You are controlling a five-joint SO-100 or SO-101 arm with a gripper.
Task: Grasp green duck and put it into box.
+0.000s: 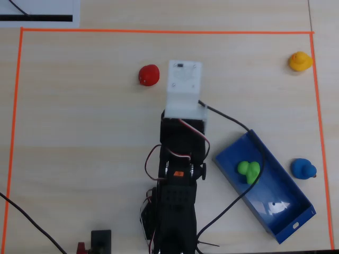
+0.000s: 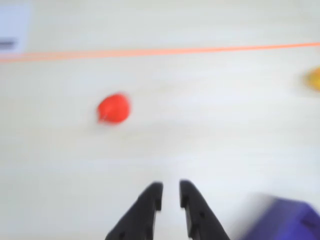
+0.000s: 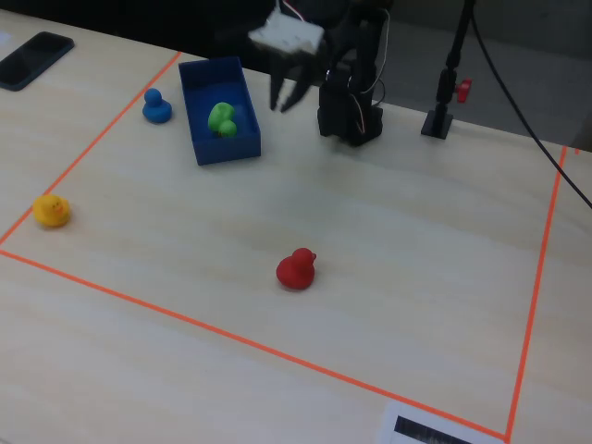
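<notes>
Green duck (image 1: 248,170) in box (image 1: 288,214); wrist view misses duck.

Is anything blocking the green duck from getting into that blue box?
No. The green duck already lies inside the box, near one end. The gripper hangs empty in the air beside the box. The red duck, blue duck and yellow duck sit apart on the table.

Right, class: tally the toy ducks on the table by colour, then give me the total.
Green duck, in the box: 1
Red duck: 1
Yellow duck: 1
Blue duck: 1
Total: 4 ducks
</notes>
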